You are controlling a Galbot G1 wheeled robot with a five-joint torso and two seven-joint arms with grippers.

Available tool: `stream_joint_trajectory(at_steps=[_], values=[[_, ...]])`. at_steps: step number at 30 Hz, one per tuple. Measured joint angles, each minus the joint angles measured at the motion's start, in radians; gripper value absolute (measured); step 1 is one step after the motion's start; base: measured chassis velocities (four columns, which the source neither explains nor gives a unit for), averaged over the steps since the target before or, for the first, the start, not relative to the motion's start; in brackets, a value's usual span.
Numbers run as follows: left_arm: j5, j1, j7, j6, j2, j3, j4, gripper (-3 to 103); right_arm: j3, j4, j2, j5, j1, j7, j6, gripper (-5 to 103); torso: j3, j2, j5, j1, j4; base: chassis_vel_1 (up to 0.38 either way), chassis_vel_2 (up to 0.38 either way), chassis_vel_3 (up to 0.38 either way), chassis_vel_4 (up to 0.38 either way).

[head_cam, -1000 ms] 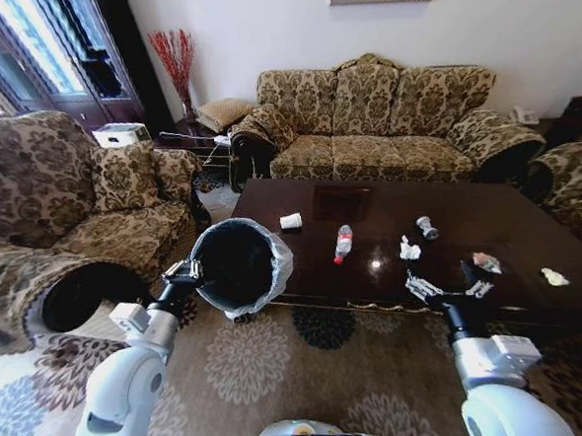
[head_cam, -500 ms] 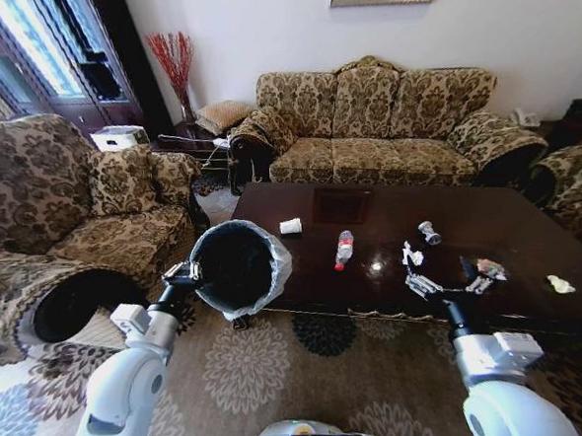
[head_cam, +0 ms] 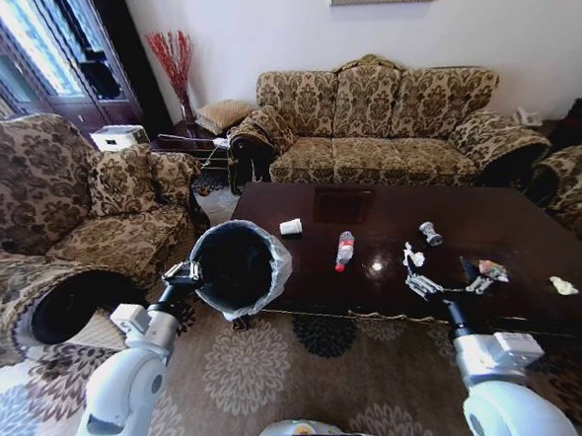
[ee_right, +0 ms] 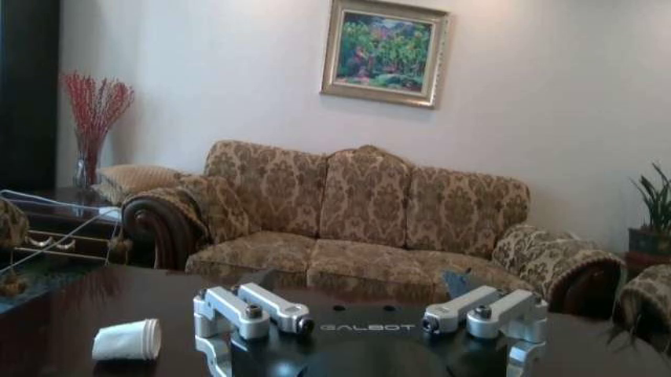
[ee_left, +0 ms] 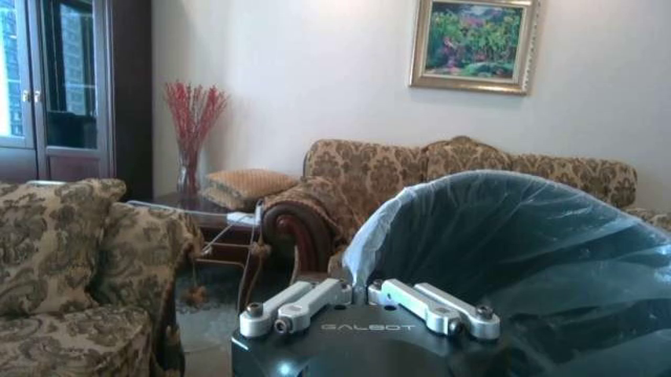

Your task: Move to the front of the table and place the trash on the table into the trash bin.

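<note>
The dark glossy table [head_cam: 529, 233] stands in front of me. The trash lies on it: a white paper cup [head_cam: 290, 225], a clear bottle [head_cam: 344, 248] with a red label, a crumpled tissue [head_cam: 412, 257], a small can [head_cam: 429, 232], a colourful wrapper [head_cam: 489, 269] and another tissue [head_cam: 563, 285]. My left gripper [head_cam: 184, 274] is shut on the rim of the black, bag-lined trash bin [head_cam: 237, 266], tilted beside the table's left front corner. In the left wrist view the left gripper [ee_left: 367, 302] meets the bin [ee_left: 504, 236]. My right gripper [head_cam: 448, 282] is open above the front edge, beside the wrapper. The right wrist view shows the right gripper [ee_right: 369, 345] and the cup [ee_right: 126, 339].
A patterned three-seat sofa [head_cam: 389, 123] stands behind the table, and an armchair [head_cam: 63, 212] to the left. A second armchair [head_cam: 576, 186] is at the right. A side table with a vase of red twigs [head_cam: 175, 62] fills the back left corner. Patterned carpet [head_cam: 311, 375] lies below me.
The whole head view has shifted slightly, so the camera moved. Both arms keep their pose, with the bin still held on the left and the right gripper still open.
</note>
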Motion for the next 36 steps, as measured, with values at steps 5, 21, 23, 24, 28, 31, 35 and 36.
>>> stream_joint_trajectory(at_steps=[5,21,23,24,28,31,35,36], values=[[0.000,0.000,0.000,0.000,0.000,0.000,0.000,3,0.000,0.000,0.000,0.000,0.000,0.000,0.000,100,0.000,0.000,-0.0001,0.000,0.0001,0.000,0.000,0.000,0.000],[0.000,0.000,0.000,0.000,0.000,0.000,0.000,3,0.000,0.000,0.000,0.000,0.000,0.000,0.000,100,0.000,0.000,-0.0001,0.000,0.0000,0.000,0.000,0.000,0.000],[0.000,0.000,0.000,0.000,0.000,0.000,0.000,3,0.000,0.000,0.000,0.000,0.000,0.000,0.000,100,0.000,0.000,-0.0001,0.000,0.0000,0.000,0.000,0.000,0.000],[0.000,0.000,0.000,0.000,0.000,0.000,0.000,3,0.000,0.000,0.000,0.000,0.000,0.000,0.000,100,0.000,0.000,-0.0001,0.000,0.0000,0.000,0.000,0.000,0.000],[0.000,0.000,0.000,0.000,0.000,0.000,0.000,3,0.000,0.000,0.000,0.000,0.000,0.000,0.000,100,0.000,0.000,-0.0001,0.000,0.0000,0.000,0.000,0.000,0.000],[0.000,0.000,0.000,0.000,0.000,0.000,0.000,3,0.000,0.000,0.000,0.000,0.000,0.000,0.000,100,0.000,0.000,-0.0001,0.000,0.0000,0.000,0.000,0.000,0.000],[0.006,0.012,0.008,-0.072,-0.030,-0.006,0.000,3,0.018,0.000,-0.027,0.046,0.020,0.019,-0.044,100,0.000,0.000,-0.0007,0.000,0.0003,0.000,0.000,0.000,0.000],[0.009,0.015,0.010,-0.098,-0.039,-0.010,0.001,3,0.019,0.000,-0.031,0.051,0.024,0.023,-0.048,100,0.000,0.000,-0.0003,0.000,0.0007,0.000,0.000,0.000,0.000]])
